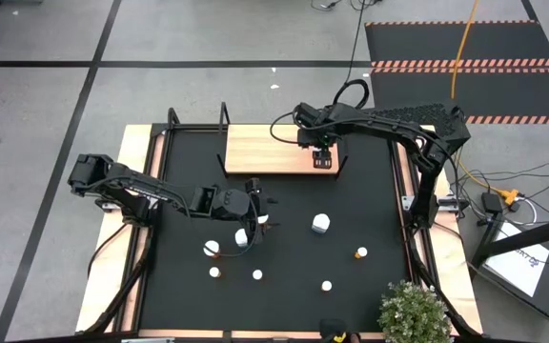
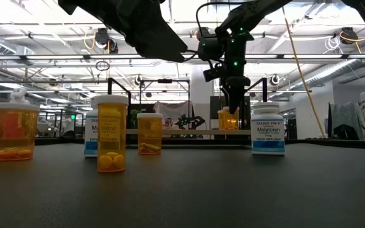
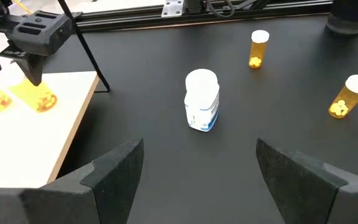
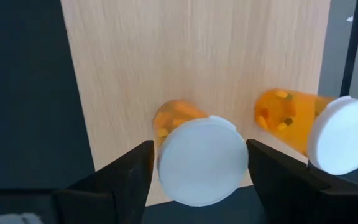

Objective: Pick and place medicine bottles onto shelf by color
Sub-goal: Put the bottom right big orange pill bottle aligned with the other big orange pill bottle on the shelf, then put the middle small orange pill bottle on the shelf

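Observation:
The light-wood shelf (image 1: 265, 148) lies at the table's far side. My right gripper (image 1: 324, 158) is over its right end, closed around an orange bottle with a white cap (image 4: 201, 158) that stands on the board. A second orange bottle (image 4: 309, 127) stands right beside it. My left gripper (image 1: 258, 213) is open and empty above the black mat, left of centre. A white bottle (image 3: 202, 99) stands upright on the mat ahead of it, also in the high view (image 1: 321, 224). Several more orange bottles (image 1: 361, 252) stand on the near half of the mat. My right gripper holds the orange bottle at its white cap (image 4: 166, 165), between the two fingers (image 4: 126, 177), one on each side. The fingers come from above, pointing down. The bottle stands upright with its base on the shelf board (image 4: 166, 56).
Black uprights (image 1: 224, 119) stand at the shelf's ends. Small bottles (image 1: 215, 272) (image 1: 257, 275) (image 1: 327, 285) dot the near mat, and two white-capped ones (image 1: 211, 249) (image 1: 243, 236) sit close to my left arm. A potted plant (image 1: 413, 310) stands at the near right corner.

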### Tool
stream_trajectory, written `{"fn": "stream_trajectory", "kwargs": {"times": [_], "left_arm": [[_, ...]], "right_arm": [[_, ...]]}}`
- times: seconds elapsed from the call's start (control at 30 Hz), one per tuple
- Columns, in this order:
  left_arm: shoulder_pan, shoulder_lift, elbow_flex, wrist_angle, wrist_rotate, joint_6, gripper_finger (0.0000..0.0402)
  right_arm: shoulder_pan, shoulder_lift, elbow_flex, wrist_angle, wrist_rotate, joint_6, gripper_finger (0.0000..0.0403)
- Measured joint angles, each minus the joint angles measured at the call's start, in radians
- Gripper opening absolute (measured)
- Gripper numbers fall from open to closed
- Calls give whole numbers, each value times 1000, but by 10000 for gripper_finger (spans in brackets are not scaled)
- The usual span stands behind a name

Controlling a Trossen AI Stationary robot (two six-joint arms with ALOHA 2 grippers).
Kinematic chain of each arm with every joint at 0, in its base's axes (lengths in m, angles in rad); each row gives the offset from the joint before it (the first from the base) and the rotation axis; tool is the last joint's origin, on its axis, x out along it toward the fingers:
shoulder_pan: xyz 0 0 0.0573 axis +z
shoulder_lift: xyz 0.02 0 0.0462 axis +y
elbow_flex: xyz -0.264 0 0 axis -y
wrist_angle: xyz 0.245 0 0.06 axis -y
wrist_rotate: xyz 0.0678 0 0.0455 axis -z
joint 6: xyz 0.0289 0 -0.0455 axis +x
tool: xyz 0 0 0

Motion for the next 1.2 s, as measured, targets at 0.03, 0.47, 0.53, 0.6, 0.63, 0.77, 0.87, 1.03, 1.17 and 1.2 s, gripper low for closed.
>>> {"fn": "stream_trajectory", "kwargs": {"times": [0.03, 0.47, 0.53, 0.6, 0.63, 0.77, 0.87, 1.03, 1.17, 1.2], "left_arm": [[0, 0, 0, 0, 0, 0, 312], [0, 0, 0, 0, 0, -1, 312], [0, 0, 0, 0, 0, -1, 312], [0, 0, 0, 0, 0, -1, 312], [0, 0, 0, 0, 0, -1, 312], [0, 0, 0, -1, 0, 1, 312], [0, 0, 0, -1, 0, 2, 312], [0, 0, 0, -2, 0, 5, 312], [0, 0, 0, -9, 0, 7, 312], [0, 0, 0, -8, 0, 8, 312]], "right_arm": [[0, 0, 0, 1, 1, 1, 249], [4, -26, 0, 5, 17, 25, 263], [9, -39, 0, -1, 31, 33, 271], [16, -58, 0, -3, 28, 55, 277], [23, -71, 0, -3, 26, 70, 280], [72, -141, 0, -14, 26, 153, 283], [137, -208, 0, -18, 25, 225, 283], [283, -323, 0, -18, 30, 413, 283], [432, -406, -38, 7, 29, 577, 277], [473, -426, -59, 16, 29, 611, 276]]}}
